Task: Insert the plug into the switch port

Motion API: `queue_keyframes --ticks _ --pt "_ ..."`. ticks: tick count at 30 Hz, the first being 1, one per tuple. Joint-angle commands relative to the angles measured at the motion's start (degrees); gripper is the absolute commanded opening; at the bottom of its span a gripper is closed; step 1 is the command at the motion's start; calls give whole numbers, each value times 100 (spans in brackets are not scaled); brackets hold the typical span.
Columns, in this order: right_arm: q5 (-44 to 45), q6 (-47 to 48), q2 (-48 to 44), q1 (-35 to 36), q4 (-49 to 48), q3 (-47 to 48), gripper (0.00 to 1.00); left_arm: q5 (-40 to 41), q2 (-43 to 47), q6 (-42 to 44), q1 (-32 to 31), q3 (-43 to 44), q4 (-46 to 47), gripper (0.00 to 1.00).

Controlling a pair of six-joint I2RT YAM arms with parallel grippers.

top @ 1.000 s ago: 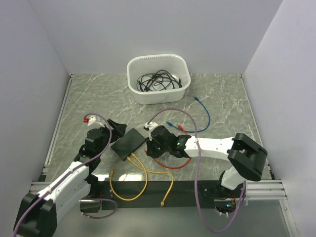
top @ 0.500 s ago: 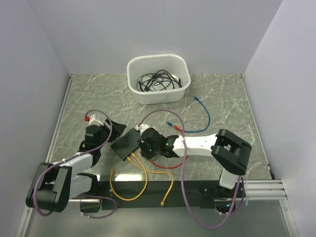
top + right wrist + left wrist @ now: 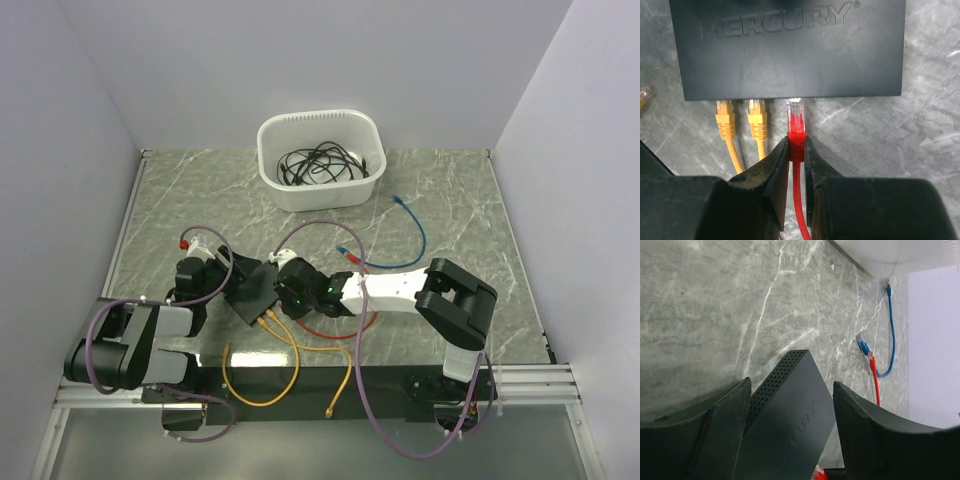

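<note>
at the near middle of the table (image 3: 460,200), the black box (image 3: 255,290) is laid flat and diagonally. its long axis is directed from near-left to far-right, and its port edge is turned toward the near-right. in the right wrist view the red plug (image 3: 795,116) is seen with its long axis square to that edge, clear tip first, and the tip is met with the edge of the box. the right gripper (image 3: 797,150) is closed narrowly on the red boot of the plug, and the red cable (image 3: 800,210) is led back between the fingers.

the sockets themselves are hidden under the top face of the box, so it cannot be told how deep the tip is seated. in the top view the plug is covered by the right gripper. the left gripper (image 3: 790,390) is spread wide over the left end of the box, with one finger at each side; the near part of the box is cut off by the frame there.

two yellow plugs (image 3: 725,122) are seated just beside the red one, on its left in the wrist view, while bare marble is seen on its other side. the white tub (image 3: 320,117) and the blue cable (image 3: 421,240) are found well apart, toward the far side.
</note>
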State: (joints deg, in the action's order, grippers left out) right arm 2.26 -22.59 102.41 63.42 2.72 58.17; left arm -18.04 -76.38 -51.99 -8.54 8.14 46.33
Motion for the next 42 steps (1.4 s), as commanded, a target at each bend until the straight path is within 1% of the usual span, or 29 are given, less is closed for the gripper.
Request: queue_keyframes --ticks 1,11,27,34,39,42 --pt "178 79 86 39 -70 300 0 -296 -184 -101 10 -76 605 71" --pt "239 88 279 65 35 440 0 -410 -466 -127 10 -146 895 68" --pt "362 79 271 241 176 721 0 -525 -843 -198 1 -331 1397 63" --pt "582 79 279 277 273 810 0 -542 -852 -198 1 -348 1441 62" --pt "986 70 385 285 466 906 0 -560 -817 -172 1 -348 1406 62" --pt "1057 79 411 276 475 933 0 -569 -843 -189 1 -348 1441 62"
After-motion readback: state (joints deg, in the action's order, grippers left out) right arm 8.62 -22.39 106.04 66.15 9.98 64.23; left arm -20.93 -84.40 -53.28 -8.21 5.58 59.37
